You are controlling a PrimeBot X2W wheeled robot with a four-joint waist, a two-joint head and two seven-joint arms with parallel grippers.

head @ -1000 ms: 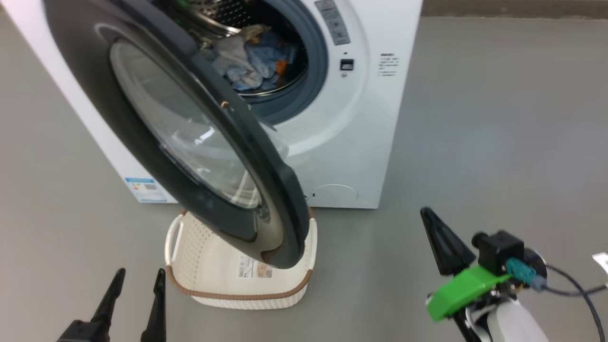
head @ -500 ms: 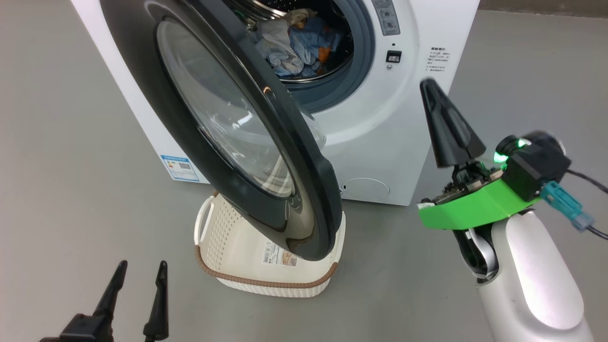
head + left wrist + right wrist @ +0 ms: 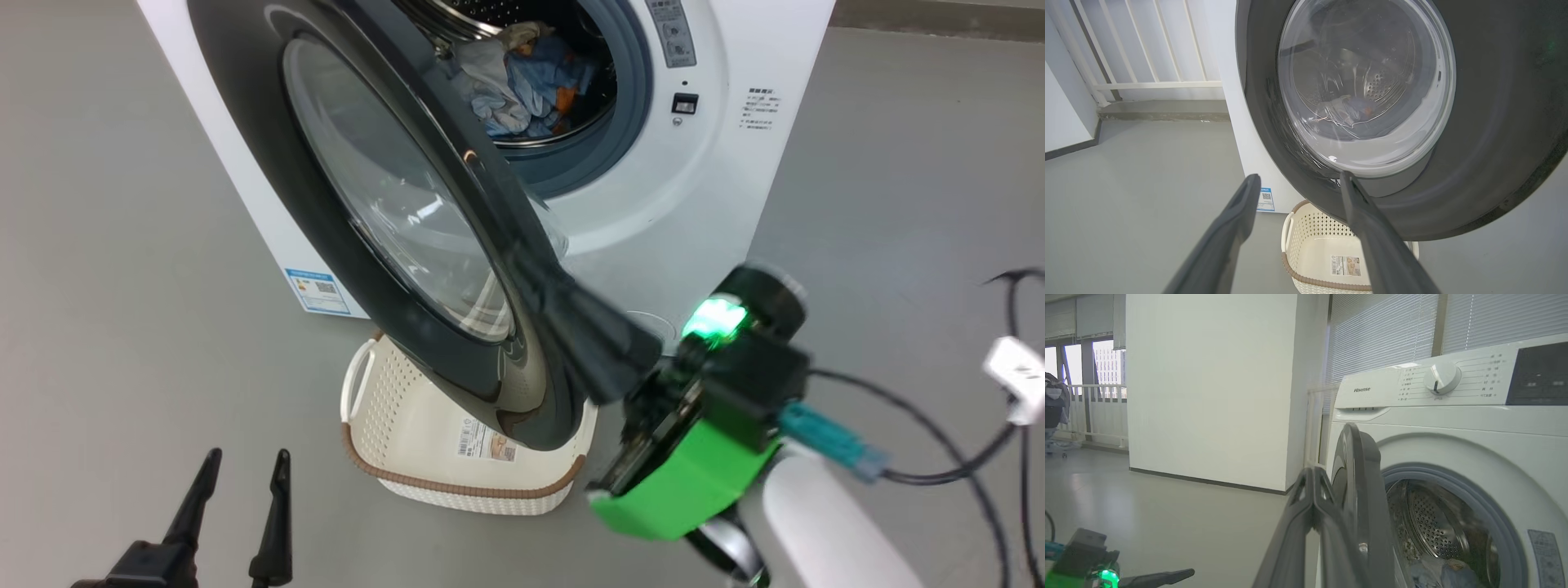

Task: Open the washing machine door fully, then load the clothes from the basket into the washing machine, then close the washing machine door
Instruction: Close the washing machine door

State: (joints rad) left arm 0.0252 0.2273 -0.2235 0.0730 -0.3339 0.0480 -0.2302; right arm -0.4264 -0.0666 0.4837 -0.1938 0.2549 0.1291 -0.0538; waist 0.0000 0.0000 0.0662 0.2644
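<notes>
Grey floor (image 3: 122, 310), smooth and even. White washing machine (image 3: 718, 188) stands on it, front toward the robot. Washing machine door (image 3: 392, 212) hangs partly open, swung out toward the head camera; black rim glossy, glass bowl clear. Steel drum (image 3: 1429, 514) shows behind it. Clothes (image 3: 531, 82) lie inside the drum: pale blue with orange bits, plus a cream piece. Basket (image 3: 469, 490) sits on the floor right in front of the machine, under the door's lower edge. Its bottom shows bare, with a printed label (image 3: 487, 445).

Right gripper (image 3: 555, 298): two dark fingers pressed together, pinching nothing, blurred in the head view. They lie along the door's free edge, on its outer side. In the right wrist view the tips stand just beside the rim's edge; contact cannot be told. Green mount (image 3: 686, 482) sits behind the fingers, with a green light (image 3: 714, 318) lit above it.

Left gripper (image 3: 248, 456): fingers spread wide, holding nothing, low at the left, near the basket but apart from it. In the left wrist view they point up at the door's lower rim.
</notes>
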